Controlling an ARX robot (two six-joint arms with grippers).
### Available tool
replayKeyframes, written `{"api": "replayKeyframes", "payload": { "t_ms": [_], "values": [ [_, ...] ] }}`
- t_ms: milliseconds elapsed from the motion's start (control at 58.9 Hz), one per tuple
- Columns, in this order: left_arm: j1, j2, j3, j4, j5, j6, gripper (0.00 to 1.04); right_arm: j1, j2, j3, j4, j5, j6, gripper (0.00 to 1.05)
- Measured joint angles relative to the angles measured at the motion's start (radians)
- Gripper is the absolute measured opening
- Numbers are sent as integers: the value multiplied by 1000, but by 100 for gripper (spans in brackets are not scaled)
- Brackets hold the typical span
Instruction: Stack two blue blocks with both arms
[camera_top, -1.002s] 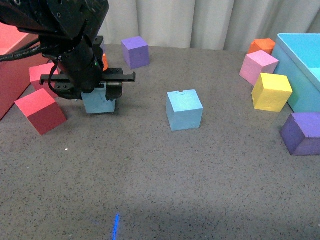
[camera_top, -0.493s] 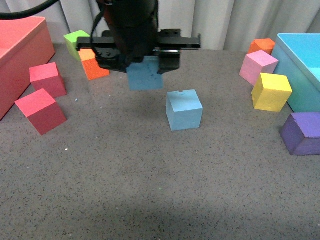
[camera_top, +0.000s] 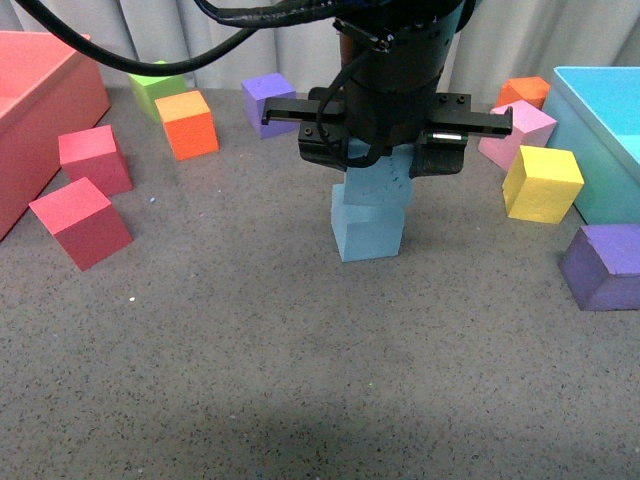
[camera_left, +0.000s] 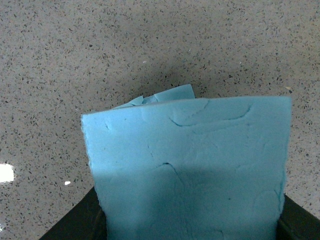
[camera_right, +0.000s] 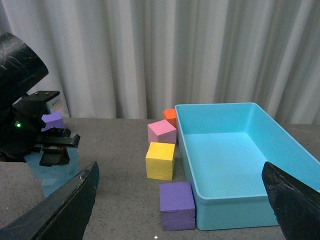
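Observation:
My left gripper (camera_top: 383, 150) is shut on a blue block (camera_top: 380, 182) and holds it right over the second blue block (camera_top: 368, 232), which stands mid-table. The held block sits slightly turned against the lower one, and I cannot tell whether they touch. In the left wrist view the held block (camera_left: 187, 165) fills the frame, with a corner of the lower block (camera_left: 172, 95) showing past it. My right gripper (camera_right: 180, 190) is open and empty, off to the right and out of the front view. From there I see both blue blocks (camera_right: 50, 170) under the left arm.
A turquoise bin (camera_top: 610, 140) stands at right, with yellow (camera_top: 543, 183), purple (camera_top: 603, 265), pink (camera_top: 517, 133) and orange (camera_top: 525, 92) cubes beside it. A red bin (camera_top: 40, 110), two red cubes (camera_top: 80, 220), and orange (camera_top: 190, 123), green (camera_top: 158, 85) and purple (camera_top: 268, 95) cubes lie at left and back.
My left gripper lifted its blue block from the left side of the table and carried it right, until it is over the second blue block.

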Motion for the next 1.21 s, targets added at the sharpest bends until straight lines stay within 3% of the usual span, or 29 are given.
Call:
{"api": "replayKeyframes", "payload": {
  "t_ms": [357,459,680,1206],
  "values": [
    [-3,73,46,-6,-14,-3,50,0,0,0,0,0,0,95],
    [1,74,47,5,-14,11,70,0,0,0,0,0,0,95],
    [5,61,40,12,-6,19,99,0,0,0,0,0,0,95],
    [37,-175,-129,125,81,-21,98,0,0,0,0,0,0,95]
  ]
}}
